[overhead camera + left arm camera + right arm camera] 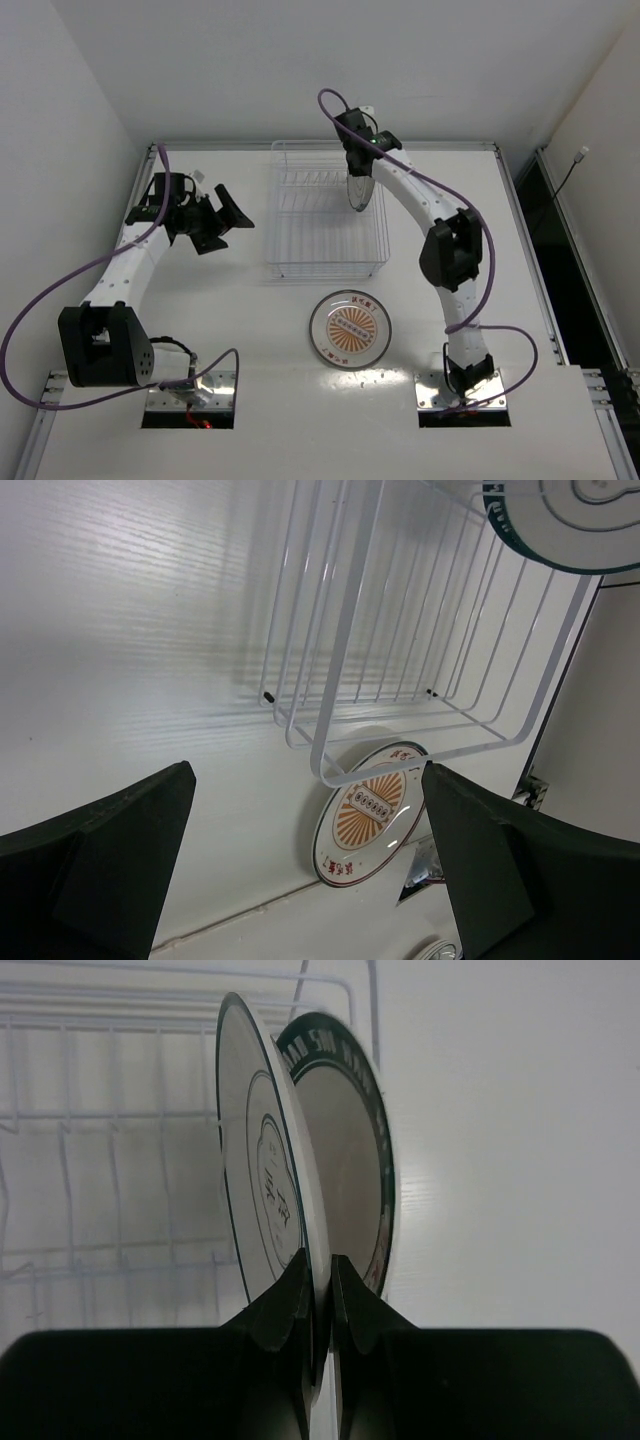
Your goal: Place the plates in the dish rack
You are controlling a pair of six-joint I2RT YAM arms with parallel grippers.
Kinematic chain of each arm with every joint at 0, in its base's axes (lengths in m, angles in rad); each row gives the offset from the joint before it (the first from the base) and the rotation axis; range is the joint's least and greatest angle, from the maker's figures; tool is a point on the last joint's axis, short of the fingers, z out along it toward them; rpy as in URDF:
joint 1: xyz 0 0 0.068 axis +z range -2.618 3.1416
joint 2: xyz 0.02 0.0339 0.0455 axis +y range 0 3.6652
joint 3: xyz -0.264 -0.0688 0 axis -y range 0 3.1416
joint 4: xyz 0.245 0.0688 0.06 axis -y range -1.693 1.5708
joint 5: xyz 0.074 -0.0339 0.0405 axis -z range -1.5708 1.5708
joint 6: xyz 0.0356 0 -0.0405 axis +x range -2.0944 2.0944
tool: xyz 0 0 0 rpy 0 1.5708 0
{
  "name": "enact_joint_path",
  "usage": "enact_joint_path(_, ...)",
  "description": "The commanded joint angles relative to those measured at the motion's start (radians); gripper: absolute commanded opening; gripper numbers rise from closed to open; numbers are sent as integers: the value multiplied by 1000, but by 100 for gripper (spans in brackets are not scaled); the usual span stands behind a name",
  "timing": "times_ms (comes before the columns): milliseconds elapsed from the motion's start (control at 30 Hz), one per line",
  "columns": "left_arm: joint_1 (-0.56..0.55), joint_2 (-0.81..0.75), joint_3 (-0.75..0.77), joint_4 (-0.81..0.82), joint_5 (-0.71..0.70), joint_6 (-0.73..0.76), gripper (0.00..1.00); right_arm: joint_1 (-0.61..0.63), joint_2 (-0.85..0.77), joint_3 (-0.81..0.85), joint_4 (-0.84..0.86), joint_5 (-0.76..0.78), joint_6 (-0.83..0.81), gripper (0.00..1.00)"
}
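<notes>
My right gripper (320, 1270) is shut on the rim of the white plate with the thin dark edge line (330, 1150) and holds it on edge over the right side of the clear wire dish rack (300, 215). In the top view that plate (359, 189) hangs inside the rack's right part. The orange sunburst plate (348, 329) lies flat on the table in front of the rack; it also shows in the left wrist view (372, 808). My left gripper (222, 222) is open and empty, left of the rack, above the table.
The rack's wire wall (340, 630) is close ahead of the left gripper. The table's raised rim (320, 146) runs along the back. A dark gap (560, 240) lies past the table's right edge.
</notes>
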Motion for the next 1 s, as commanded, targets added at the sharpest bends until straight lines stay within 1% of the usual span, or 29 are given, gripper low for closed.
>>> enact_joint_path(0, 6, -34, -1, 8, 15, 9, 96, 3, 67, 54, -22, -16, 3, 0)
enact_joint_path(133, 6, -34, -1, -2, 25, 9, 96, 3, 98, 56, -40, -41, 25, 0)
enact_joint_path(233, 6, -34, -1, -2, 25, 18, 96, -6, 87, 42, -40, -94, 35, 0)
enact_joint_path(367, -4, -34, -27, 44, 54, 46, 96, -15, 17, 33, -53, -204, 48, 14)
enact_joint_path(400, -4, -34, -53, 55, 54, 58, 97, -15, -2, 33, -62, -227, 48, 22)
enact_joint_path(467, -29, -47, -73, 93, 64, 98, 97, -15, -43, 33, -62, -281, 57, 32)
enact_joint_path(500, -29, -58, -82, 104, 64, 112, 97, -15, -90, 33, -71, -297, 57, 44)
enact_joint_path(567, -68, -106, -110, 135, 51, 150, 97, -15, -143, 33, -80, -347, 66, 52)
enact_joint_path(600, -82, -127, -128, 150, 39, 159, 97, -15, -169, 33, -89, -362, 66, 59)
enact_joint_path(633, -95, -171, -175, 168, 39, 159, 97, -15, -225, 33, -90, -390, 77, 62)
enact_joint_path(700, -141, -222, -252, 256, 88, 141, 97, -15, -287, 33, -103, -416, 77, 70)
enact_joint_path(733, -156, -245, -298, 302, 120, 123, 97, -15, -319, 33, -123, -427, 77, 70)
enact_joint_path(767, -194, -290, -397, 411, 154, 74, 97, -15, -389, 33, -123, -439, 77, 70)
enact_joint_path(800, -216, -307, -445, 472, 216, 48, 100, -15, -428, -5, -123, -448, 77, 72)
enact_joint_path(833, -242, -319, -491, 528, 234, 22, 100, -15, -469, -31, -123, -459, 77, 72)
enact_joint_path(867, -297, -319, -560, 573, 234, 0, 100, -24, -512, -59, -123, -459, 77, 74)
enact_joint_path(900, -326, -331, -585, 622, 220, -12, 100, -24, -593, -120, -123, -459, 66, 74)
enact_joint_path(967, -384, -331, -628, 633, 193, -12, 100, -33, -673, -186, -123, -468, 66, 75)
